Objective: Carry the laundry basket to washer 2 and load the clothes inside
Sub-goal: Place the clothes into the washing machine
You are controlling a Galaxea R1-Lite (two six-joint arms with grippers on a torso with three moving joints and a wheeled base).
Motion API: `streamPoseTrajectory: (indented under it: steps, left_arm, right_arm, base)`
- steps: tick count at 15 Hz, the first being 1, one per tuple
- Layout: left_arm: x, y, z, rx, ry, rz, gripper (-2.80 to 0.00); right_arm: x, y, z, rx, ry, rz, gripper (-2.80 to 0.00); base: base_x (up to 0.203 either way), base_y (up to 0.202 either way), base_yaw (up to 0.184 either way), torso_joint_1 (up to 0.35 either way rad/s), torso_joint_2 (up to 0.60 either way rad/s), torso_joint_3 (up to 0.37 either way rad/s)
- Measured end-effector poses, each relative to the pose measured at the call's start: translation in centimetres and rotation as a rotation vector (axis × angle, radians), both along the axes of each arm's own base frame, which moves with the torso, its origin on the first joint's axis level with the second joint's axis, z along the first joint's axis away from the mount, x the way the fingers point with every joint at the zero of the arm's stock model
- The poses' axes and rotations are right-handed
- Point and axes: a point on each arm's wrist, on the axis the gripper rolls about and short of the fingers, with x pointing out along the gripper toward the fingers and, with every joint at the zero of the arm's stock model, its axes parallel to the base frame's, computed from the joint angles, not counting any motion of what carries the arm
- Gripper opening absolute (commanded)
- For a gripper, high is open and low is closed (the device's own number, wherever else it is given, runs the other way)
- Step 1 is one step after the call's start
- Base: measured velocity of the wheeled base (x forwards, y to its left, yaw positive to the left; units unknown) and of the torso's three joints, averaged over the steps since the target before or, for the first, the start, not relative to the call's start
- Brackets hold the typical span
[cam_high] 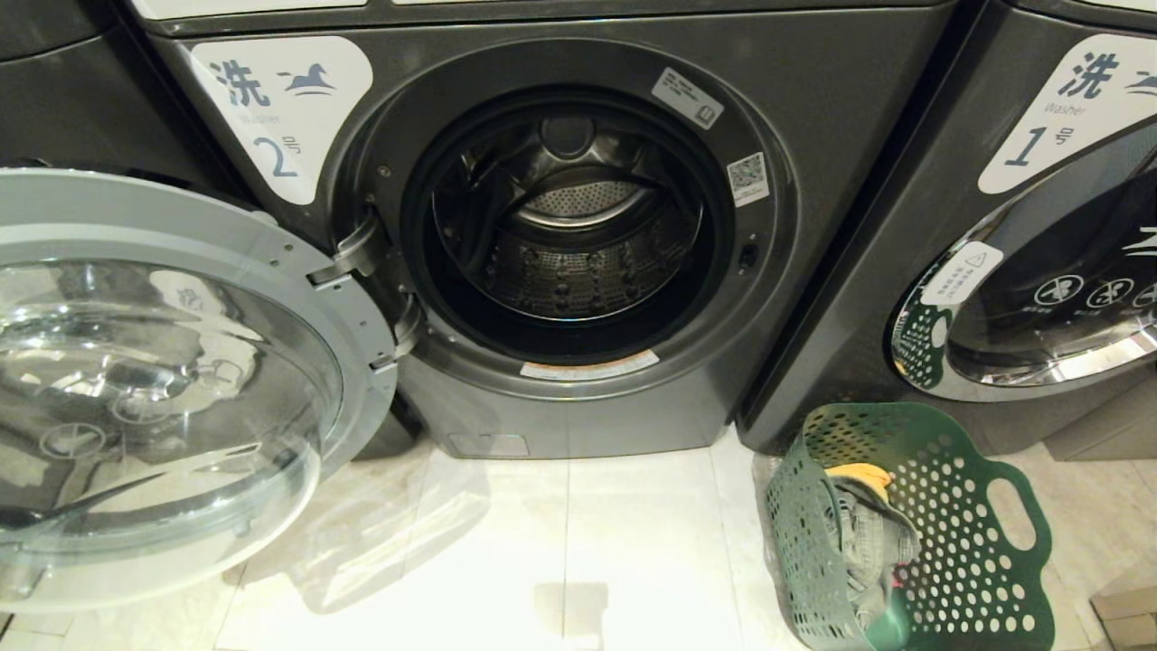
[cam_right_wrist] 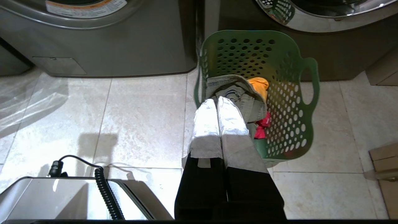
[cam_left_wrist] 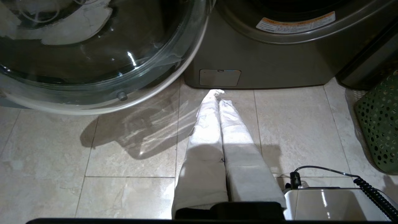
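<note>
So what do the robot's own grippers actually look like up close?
Each has two long flat fingers tapering toward the tips, wrapped in pale grey-white cloth-like covering. On the right gripper the wrapping ends partway back, showing black finger bases; the left gripper is covered nearly to its black mount. Beside each sits a glossy white housing with a black coiled cable plugged into it.

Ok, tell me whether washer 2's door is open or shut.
Open. The door of washer 2 is swung out to the left on its hinge, showing the bare drum.
</note>
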Motion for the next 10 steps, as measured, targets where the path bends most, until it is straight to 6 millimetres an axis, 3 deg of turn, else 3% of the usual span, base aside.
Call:
streamPoseTrajectory:
  steps: [5, 10]
  left_arm:
    - [0.0, 0.0, -0.01, 0.0, 0.001, 0.0, -2.8]
    - [0.01, 0.0, 0.0, 0.0, 0.001, 0.0, -2.8]
  right_arm:
    - [0.0, 0.0, 0.01, 0.001, 0.0, 0.0, -2.8]
    - [0.0, 0.0, 0.01, 0.0, 0.0, 0.0, -2.8]
  base:
    - [0.0, 0.159, -0.001, 0.002, 0.0, 0.002]
    - [0.0, 0.0, 0.0, 0.0, 0.0, 0.0]
